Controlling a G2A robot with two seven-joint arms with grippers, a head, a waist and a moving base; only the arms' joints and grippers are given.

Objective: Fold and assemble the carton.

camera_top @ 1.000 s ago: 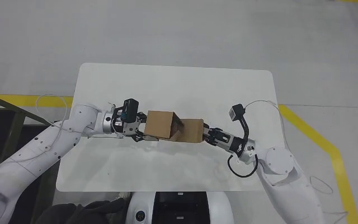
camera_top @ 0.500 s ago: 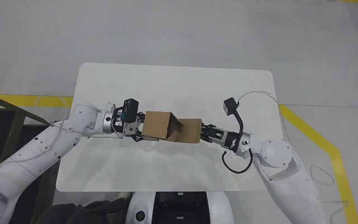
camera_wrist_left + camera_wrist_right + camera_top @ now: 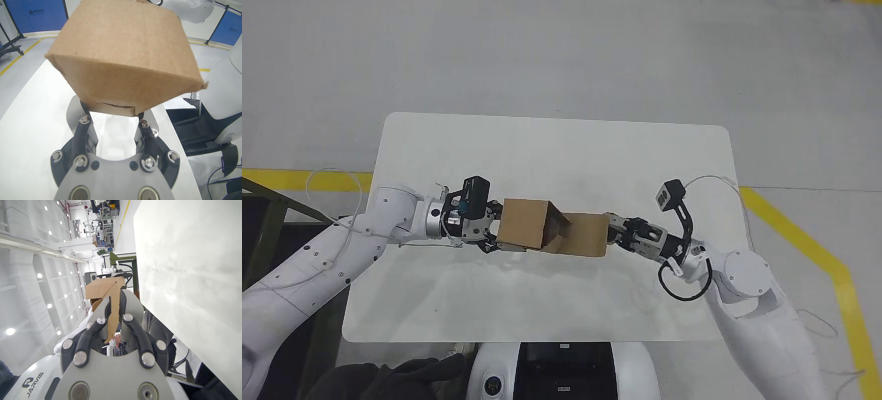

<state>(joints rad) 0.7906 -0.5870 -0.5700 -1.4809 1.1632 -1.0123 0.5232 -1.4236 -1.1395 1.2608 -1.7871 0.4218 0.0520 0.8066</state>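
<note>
A brown cardboard carton (image 3: 550, 228) hangs above the middle of the white table (image 3: 552, 150), between both arms. My left gripper (image 3: 492, 228) is shut on the carton's left end; its fingers (image 3: 86, 111) stand wide apart, gripping across that end. My right gripper (image 3: 612, 230) is slightly open and opening around a flap at the carton's right end. That thin flap (image 3: 113, 313) runs edge-on between the right fingers (image 3: 106, 308), with the carton body (image 3: 102, 289) beyond them.
The table has bare surface around the carton on all sides. Its front edge (image 3: 512, 340) lies close below the arms. Yellow floor tape (image 3: 802, 235) runs past the right side.
The right arm's wrist has rolled back and shifted slightly right, with the carton's right flap still between its fingers. The left arm and the carton body stay where they were.
</note>
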